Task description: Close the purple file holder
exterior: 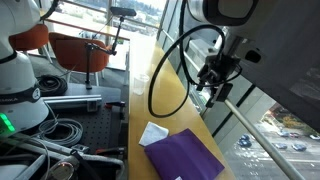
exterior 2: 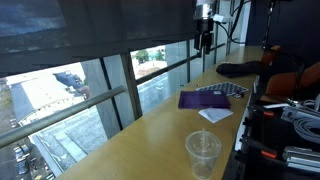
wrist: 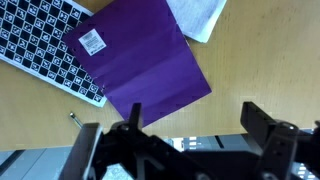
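The purple file holder (wrist: 140,62) lies flat and shut on the yellowish tabletop, a small white label on its cover. It also shows in both exterior views (exterior: 183,157) (exterior 2: 213,97). My gripper (wrist: 192,112) is open and empty, raised well above the table and apart from the holder; in the wrist view its two dark fingers frame bare tabletop just below the holder's lower corner. The gripper also shows high up in both exterior views (exterior: 208,88) (exterior 2: 204,36).
A checkerboard sheet (wrist: 40,45) lies under the holder's edge. A white paper scrap (wrist: 198,15) (exterior: 153,132) sits beside the holder. A clear plastic cup (exterior 2: 203,152) stands near the table's end. Windows run along the table's far edge (exterior 2: 150,95). Cables and robot gear lie beside it (exterior: 50,135).
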Robot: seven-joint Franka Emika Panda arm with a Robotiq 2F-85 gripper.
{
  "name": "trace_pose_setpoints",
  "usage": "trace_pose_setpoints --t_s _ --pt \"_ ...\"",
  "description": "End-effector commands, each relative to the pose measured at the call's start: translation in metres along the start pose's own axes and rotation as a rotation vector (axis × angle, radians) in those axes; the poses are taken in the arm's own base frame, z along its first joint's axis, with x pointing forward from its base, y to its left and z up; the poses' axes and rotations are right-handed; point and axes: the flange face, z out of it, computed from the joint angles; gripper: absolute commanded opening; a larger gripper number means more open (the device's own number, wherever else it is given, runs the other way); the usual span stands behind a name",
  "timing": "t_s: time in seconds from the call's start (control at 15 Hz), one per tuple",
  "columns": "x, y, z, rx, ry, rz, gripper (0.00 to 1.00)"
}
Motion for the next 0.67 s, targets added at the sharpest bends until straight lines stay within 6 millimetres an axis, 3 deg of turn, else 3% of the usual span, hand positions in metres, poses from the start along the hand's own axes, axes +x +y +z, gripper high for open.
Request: trace_pose_setpoints --t_s 0.0,0.33,0.4,0.6 --pt "-0.043 0.005 -0.020 0.019 0.003 0.065 1.00" --pt "-0.062 0.006 -0.028 0.008 0.033 0.071 1.00" --pt "-0.052 0.005 -0.022 0.006 0.005 0.059 1.00" --pt "-0.058 0.005 -0.025 0.007 0.008 0.060 1.00"
